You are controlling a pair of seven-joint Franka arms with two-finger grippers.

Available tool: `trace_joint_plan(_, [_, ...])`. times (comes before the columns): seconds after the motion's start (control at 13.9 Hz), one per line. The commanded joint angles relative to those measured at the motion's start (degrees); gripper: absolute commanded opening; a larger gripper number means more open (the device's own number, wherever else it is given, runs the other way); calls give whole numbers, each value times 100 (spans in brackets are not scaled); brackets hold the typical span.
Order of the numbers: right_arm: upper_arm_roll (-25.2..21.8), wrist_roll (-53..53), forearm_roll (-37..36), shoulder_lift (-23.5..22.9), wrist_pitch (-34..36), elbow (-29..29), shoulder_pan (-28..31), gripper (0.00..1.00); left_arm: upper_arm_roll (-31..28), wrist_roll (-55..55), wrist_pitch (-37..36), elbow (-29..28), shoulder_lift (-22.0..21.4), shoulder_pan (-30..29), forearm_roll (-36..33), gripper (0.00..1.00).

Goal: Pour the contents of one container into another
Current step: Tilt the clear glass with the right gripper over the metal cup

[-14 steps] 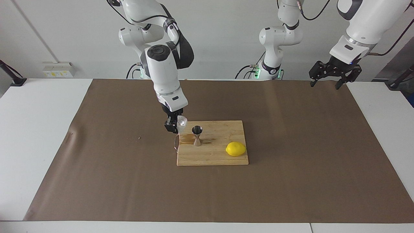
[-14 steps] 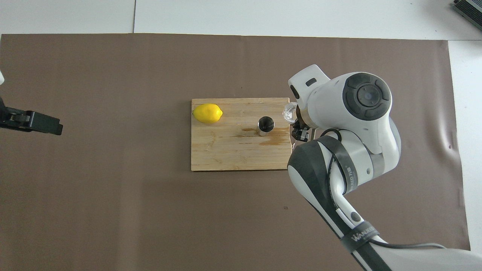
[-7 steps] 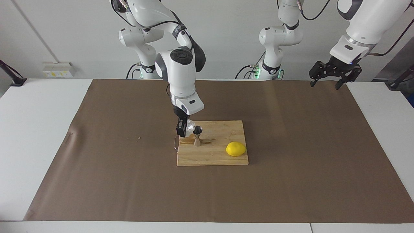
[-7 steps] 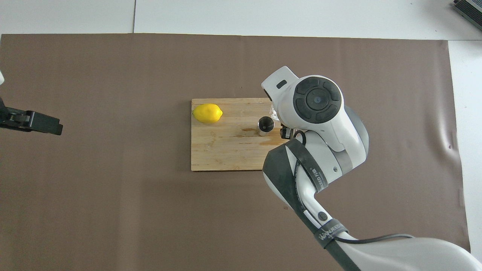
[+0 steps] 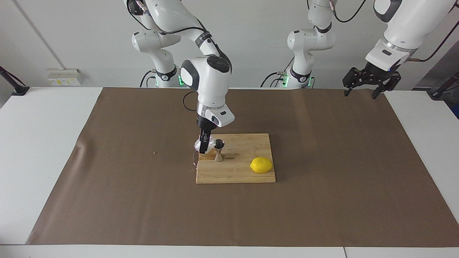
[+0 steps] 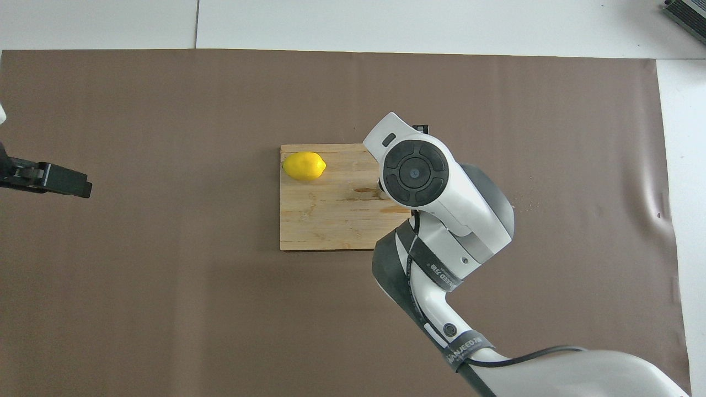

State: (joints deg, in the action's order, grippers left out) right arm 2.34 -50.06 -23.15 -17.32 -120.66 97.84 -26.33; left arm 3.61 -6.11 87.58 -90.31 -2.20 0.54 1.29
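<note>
Pouring is judged under way: the clear cup (image 5: 199, 145) is clamped in the right gripper (image 5: 203, 146) and tipped toward the jigger (image 5: 218, 150), standing upright at three o'clock of it on the cutting board (image 5: 244, 175). Righting and setting down remain. The left gripper (image 5: 365, 87) waits spread apart, well away.

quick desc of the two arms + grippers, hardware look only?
Both arms have glossy white shells, rounded links, dark grey joint caps and black cables along the links. The right arm wears a black band with white lettering near the wrist. Green lights glow at both bases. The right gripper and the left gripper are black, two-fingered, with exposed linkages.
</note>
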Motion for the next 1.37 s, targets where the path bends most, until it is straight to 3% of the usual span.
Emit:
trace_joint_plan(0.0, [3, 84, -400, 36, 42, 59, -56, 3, 8, 39, 75, -154, -114, -27, 47, 100])
trace_joint_plan(1.29, [12, 93, -1570, 326, 77, 560, -407, 5, -1, 31, 75, -154, -114, -27, 47, 100])
